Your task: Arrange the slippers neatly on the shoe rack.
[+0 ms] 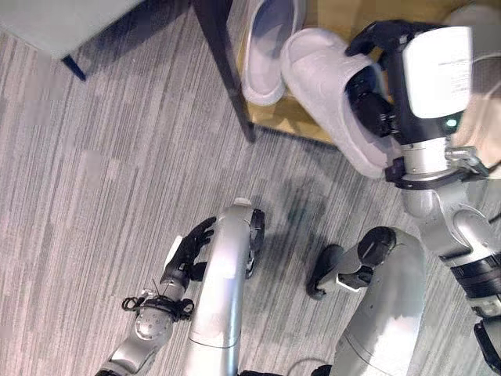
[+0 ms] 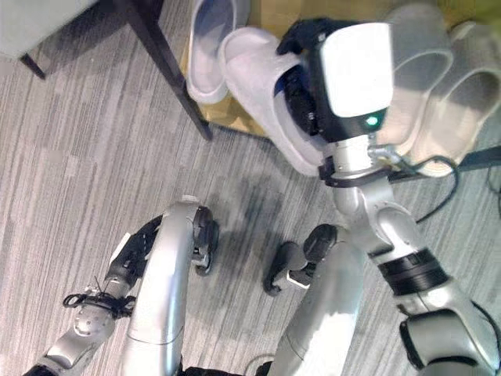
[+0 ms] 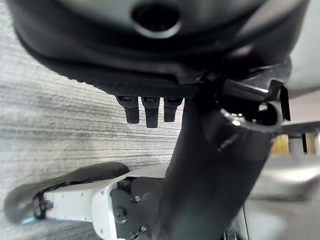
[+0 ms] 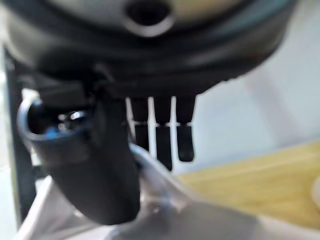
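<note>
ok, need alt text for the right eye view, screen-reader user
The robot's right hand grips a pale slipper and holds it over the front edge of a wooden shoe rack, beside another slipper already on it. Two more slippers rest further right, and the left hand hangs low over grey striped carpet.

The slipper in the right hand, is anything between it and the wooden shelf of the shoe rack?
Nothing visible blocks it. The right hand grips the slipper over the wooden shelf, beside another slipper already lying there. The rack's dark leg stands off to the left.
</note>
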### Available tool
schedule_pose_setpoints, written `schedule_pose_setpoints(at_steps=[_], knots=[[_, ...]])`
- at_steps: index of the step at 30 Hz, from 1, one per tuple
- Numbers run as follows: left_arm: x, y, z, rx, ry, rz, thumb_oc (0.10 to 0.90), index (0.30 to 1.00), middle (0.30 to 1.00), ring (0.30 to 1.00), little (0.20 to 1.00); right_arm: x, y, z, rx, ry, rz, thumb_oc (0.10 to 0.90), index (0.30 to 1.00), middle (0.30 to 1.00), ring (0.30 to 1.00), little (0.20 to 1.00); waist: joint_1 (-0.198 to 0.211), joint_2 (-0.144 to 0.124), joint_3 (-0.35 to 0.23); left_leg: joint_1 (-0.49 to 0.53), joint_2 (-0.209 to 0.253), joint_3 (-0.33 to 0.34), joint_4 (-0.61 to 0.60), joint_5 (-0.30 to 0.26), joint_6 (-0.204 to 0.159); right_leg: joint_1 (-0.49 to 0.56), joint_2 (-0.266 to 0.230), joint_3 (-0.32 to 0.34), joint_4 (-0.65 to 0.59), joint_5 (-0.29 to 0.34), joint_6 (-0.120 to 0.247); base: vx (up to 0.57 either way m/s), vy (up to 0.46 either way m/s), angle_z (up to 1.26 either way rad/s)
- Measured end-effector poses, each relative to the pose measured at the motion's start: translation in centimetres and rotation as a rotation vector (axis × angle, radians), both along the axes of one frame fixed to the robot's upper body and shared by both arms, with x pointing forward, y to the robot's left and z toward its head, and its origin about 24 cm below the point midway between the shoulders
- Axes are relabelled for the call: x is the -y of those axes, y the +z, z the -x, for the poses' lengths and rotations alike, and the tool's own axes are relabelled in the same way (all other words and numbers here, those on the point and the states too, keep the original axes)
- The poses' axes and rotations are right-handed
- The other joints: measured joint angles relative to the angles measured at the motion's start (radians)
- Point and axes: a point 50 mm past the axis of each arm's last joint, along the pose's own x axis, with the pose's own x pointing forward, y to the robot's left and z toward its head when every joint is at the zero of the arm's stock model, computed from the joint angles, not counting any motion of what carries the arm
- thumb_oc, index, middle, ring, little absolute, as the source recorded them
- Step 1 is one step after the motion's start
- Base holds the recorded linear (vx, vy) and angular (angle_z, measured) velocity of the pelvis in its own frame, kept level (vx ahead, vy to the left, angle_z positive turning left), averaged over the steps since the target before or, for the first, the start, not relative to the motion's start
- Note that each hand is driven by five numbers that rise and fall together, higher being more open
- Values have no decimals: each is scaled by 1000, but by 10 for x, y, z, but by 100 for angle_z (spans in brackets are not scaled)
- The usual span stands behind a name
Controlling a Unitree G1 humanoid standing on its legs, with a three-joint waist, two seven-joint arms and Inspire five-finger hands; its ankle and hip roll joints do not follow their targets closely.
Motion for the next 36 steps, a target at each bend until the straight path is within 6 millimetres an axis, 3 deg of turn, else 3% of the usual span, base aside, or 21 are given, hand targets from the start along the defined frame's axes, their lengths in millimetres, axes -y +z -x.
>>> schedule_pose_setpoints(at_steps=[10,14,23,30,31,32,33,34,36], knots=[[-9,-20,12,-107,66,6,800,900,900,900,900,-25,23,-37,-11,-49,-6,400,300,300,300,300,16,21,2,27,46,-17,148,-86,-9,16,43,11,112,-38,1,25,55,-16],[-9,-22,12,-116,66,0,800,900,900,900,900,-14,22,-52,-66,-131,-44,400,300,300,300,300,41,42,3,28,61,-23,181,-113,-3,20,48,8,132,-48,11,-9,31,-10],[-12,-20,8,-114,75,12,800,900,900,900,900,15,24,-72,-150,-282,-114,400,300,300,300,300,67,42,4,55,64,-24,187,-126,-5,47,46,2,133,-61,8,-8,6,-1],[-14,-24,9,-139,92,28,800,900,900,900,900,0,17,-77,-185,-262,-68,400,300,300,300,300,68,43,3,68,76,-32,194,-142,-9,54,53,-5,134,-62,8,-25,18,-6],[-14,-24,9,-142,90,29,800,900,900,900,900,-5,16,-79,-196,-254,-67,507,460,460,460,460,70,43,3,71,80,-32,196,-146,-10,54,57,-5,134,-61,8,-24,18,-12],[-13,-24,9,-140,87,30,800,900,900,900,900,-10,14,-81,-208,-246,-71,560,540,540,540,540,72,44,4,72,81,-32,198,-146,-10,54,61,-4,134,-61,8,-18,20,-11],[-11,-21,6,-129,74,31,800,900,900,900,900,-19,9,-86,-230,-249,-90,659,688,688,688,688,74,45,4,73,85,-32,199,-148,-10,54,63,-5,134,-61,8,-24,16,-7],[-11,-21,6,-127,72,31,800,900,900,900,900,-17,9,-87,-234,-263,-96,800,900,900,900,900,80,46,4,73,86,-33,201,-149,-12,55,63,-6,134,-61,8,-36,22,-5],[-11,-21,5,-131,79,45,800,900,900,900,900,-33,8,-96,-272,-281,-76,800,900,900,900,900,78,61,4,77,89,-34,204,-150,-13,59,63,-7,135,-61,8,-27,12,-4]])
